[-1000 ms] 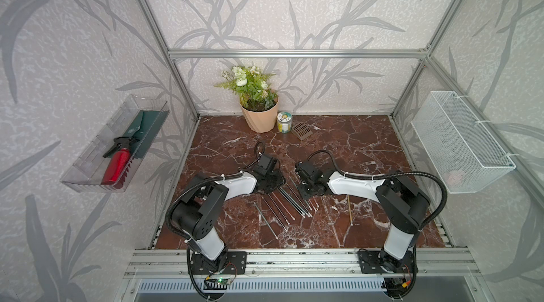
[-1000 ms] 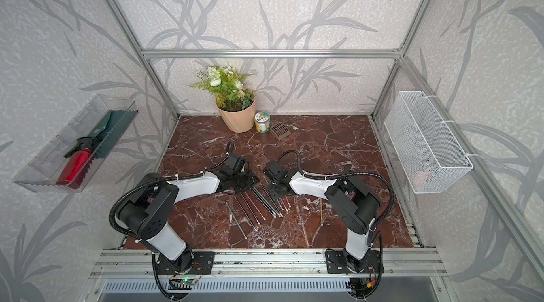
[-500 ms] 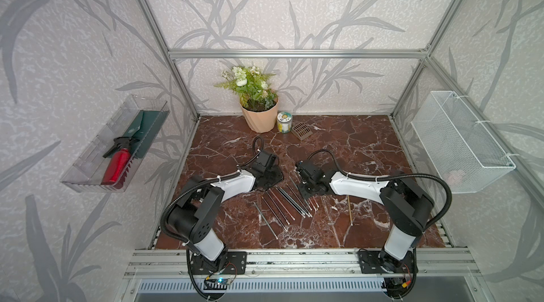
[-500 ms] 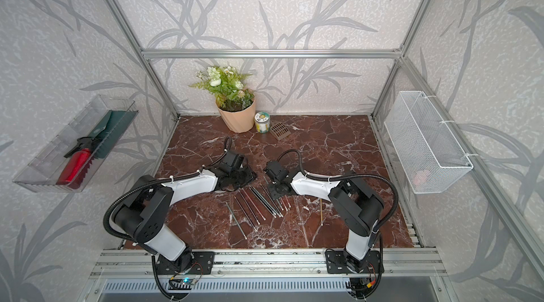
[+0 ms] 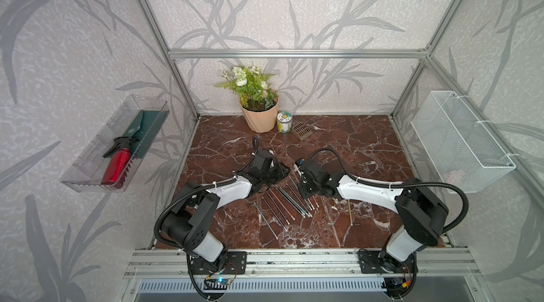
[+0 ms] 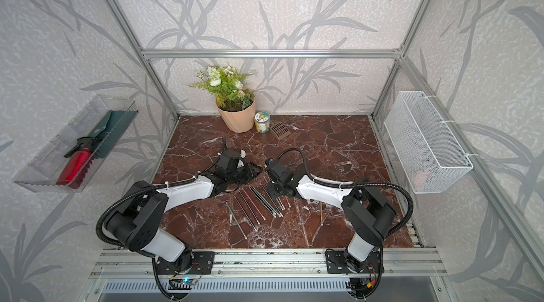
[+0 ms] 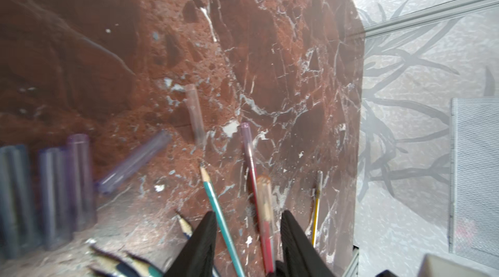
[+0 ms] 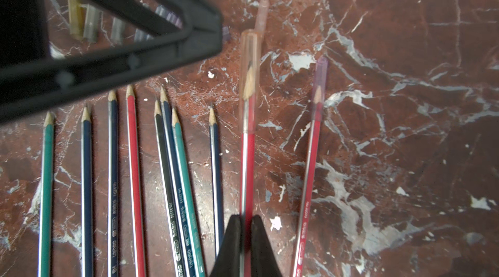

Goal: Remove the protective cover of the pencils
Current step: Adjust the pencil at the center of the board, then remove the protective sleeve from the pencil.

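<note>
In the right wrist view my right gripper (image 8: 245,224) is shut on a red pencil (image 8: 247,170) whose tip wears a translucent pinkish protective cover (image 8: 249,81). To one side lies a second red pencil (image 8: 310,167) with a purple cover (image 8: 320,84). On the other side several bare pencils (image 8: 135,170) lie in a row. In the left wrist view my left gripper (image 7: 248,221) is open, and the capped tip (image 7: 263,197) sits between its jaws beside a teal pencil (image 7: 218,208). Several loose covers (image 7: 135,162) lie beyond. Both grippers meet above the pencils (image 5: 282,203) in both top views.
A lone yellow pencil (image 5: 350,212) lies right of the row. At the back stand a plant pot (image 5: 260,118), a small jar (image 5: 284,122) and a brown grate (image 5: 301,130). A wire basket (image 5: 459,141) hangs on the right wall, and a clear tray (image 5: 88,168) on the left.
My left gripper's jaws have widened a little around the capped tip. Both wrists have risen slightly. The right gripper still holds the red pencil.
</note>
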You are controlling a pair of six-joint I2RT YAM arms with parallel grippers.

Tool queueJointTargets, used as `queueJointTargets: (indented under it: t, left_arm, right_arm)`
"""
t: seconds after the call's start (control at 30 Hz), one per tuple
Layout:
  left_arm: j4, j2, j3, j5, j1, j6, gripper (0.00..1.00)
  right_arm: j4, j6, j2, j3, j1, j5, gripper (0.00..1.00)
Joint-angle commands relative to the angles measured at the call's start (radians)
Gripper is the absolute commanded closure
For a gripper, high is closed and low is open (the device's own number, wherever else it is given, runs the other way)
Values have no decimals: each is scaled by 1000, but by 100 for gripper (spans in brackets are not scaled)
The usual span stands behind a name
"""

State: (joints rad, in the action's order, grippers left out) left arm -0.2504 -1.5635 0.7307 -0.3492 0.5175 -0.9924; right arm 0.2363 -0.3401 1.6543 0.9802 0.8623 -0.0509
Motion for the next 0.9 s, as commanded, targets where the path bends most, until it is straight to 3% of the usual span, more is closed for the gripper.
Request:
queueJointTargets:
  t: [0.0,0.5,0.87]
  left_arm:
    - [-59,-12,-4,-19,6,-20,57]
    - [-79,-84,30,-51,16,-36,58]
    - [-101,-94,26,-54,24,-57,81]
  right_arm:
    - [-21,11,-34,-6,5,14,100]
    - [-34,4,-34,2,23,26,100]
    - [-38,3,-25,11,32,27,100]
